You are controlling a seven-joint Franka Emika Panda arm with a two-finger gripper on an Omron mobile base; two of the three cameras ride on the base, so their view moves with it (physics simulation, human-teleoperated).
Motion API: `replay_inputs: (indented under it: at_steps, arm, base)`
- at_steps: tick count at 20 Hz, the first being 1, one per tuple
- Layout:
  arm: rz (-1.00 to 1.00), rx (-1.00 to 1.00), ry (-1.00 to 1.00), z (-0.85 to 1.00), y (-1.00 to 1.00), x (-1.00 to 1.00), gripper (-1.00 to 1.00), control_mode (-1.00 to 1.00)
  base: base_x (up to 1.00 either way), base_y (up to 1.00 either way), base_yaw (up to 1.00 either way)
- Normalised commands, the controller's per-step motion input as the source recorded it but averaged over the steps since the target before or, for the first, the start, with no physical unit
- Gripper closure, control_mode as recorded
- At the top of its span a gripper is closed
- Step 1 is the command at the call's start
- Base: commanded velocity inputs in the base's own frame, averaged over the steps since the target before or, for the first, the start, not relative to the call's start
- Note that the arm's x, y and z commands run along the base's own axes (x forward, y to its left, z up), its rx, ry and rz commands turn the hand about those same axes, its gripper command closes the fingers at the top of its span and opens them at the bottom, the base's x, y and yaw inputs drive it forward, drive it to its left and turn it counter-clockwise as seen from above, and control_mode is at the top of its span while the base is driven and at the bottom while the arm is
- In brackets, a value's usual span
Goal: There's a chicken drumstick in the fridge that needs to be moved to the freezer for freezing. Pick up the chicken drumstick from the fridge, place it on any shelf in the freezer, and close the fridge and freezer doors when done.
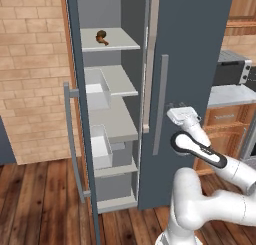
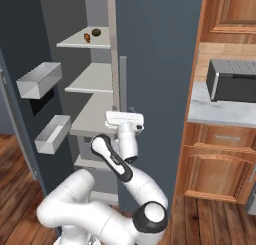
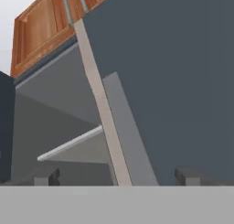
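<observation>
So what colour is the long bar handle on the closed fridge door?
Grey, the bar handle shows best in the left base view.

Slate-grey fridge door [image 1: 192, 64], pale grey shelf [image 1: 107, 41] carrying an orange-brown drumstick [image 2: 87, 37], white bins [image 2: 39, 80], tan brick wall [image 1: 30, 64], warm wood cabinets [image 2: 220, 159]

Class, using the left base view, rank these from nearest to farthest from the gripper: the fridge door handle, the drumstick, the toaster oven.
Gripper:
1. Fridge door handle, just to its left.
2. Toaster oven, up right on the counter.
3. Drumstick, upper left, top freezer shelf.
</observation>
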Motion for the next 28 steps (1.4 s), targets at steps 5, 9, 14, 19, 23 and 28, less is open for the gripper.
replay_inputs:
  at_steps: [5,9,14,19,23,28]
  arm:
    - [0.0,0.0,-0.17,1.0,-0.09,-0.51,-1.0,-1.0]
    - [-0.03,0.0,0.01,1.0,-0.29,-0.55,-1.0,-1.0]
    - [-0.16,0.0,0.2,0.84,-0.1,-0.93,-1.0,-1.0]
    - [-0.2,0.0,0.28,0.63,0.0,-0.99,-1.0,-1.0]
    - [-0.16,-0.02,0.24,0.56,0.1,-0.89,-1.0,-1.0]
    - [-0.06,-0.04,0.17,0.09,0.44,-0.85,-1.0,-1.0]
  base:
    - [0.0,0.0,0.0]
    - [0.0,0.0,0.0]
    - [0.0,0.0,0.0]
    - [0.0,0.0,0.0]
    - [0.0,0.0,0.0]
    - [0.0,0.0,0.0]
